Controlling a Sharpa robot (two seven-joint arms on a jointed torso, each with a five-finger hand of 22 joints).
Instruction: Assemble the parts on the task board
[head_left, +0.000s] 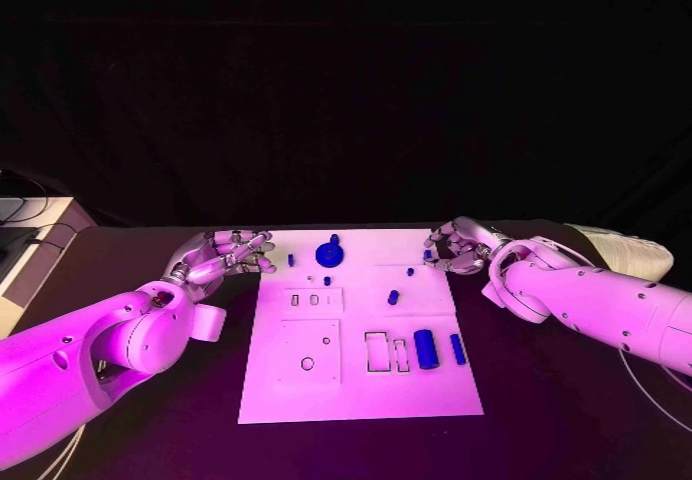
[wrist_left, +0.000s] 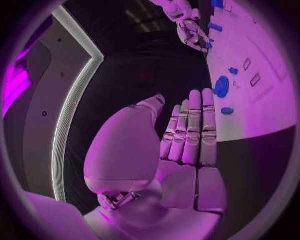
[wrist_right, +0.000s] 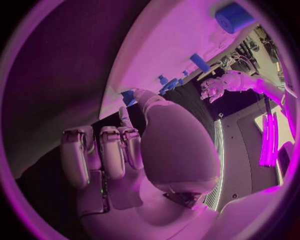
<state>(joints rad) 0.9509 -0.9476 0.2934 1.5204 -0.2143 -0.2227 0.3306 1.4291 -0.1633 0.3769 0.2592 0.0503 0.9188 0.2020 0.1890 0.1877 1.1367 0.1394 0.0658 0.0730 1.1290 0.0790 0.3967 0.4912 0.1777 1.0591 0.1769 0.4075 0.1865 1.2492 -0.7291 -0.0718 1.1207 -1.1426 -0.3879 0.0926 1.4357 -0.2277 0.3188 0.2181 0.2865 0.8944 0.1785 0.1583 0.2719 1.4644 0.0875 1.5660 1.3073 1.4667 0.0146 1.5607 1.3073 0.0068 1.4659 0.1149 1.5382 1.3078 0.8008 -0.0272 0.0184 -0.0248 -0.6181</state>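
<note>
The white task board (head_left: 361, 390) lies in the middle of the black table. Blue parts sit on it: a round knob (head_left: 330, 253) at the far edge, a thick cylinder (head_left: 426, 348) and a slim bar (head_left: 457, 348) near the right edge, and small pegs such as one mid-board (head_left: 392, 297). My left hand (head_left: 231, 255) hovers off the board's far left corner, fingers straight and side by side (wrist_left: 190, 130), holding nothing. My right hand (head_left: 459, 247) hovers off the far right corner with nothing in it. A small blue peg (wrist_right: 129, 97) lies just beyond its thumb.
Rectangular slots (head_left: 378, 351) and a round hole (head_left: 307, 364) mark the board's near half. A pale box (head_left: 29, 245) stands at the table's left edge. Bare black table (head_left: 577, 400) flanks the board on both sides.
</note>
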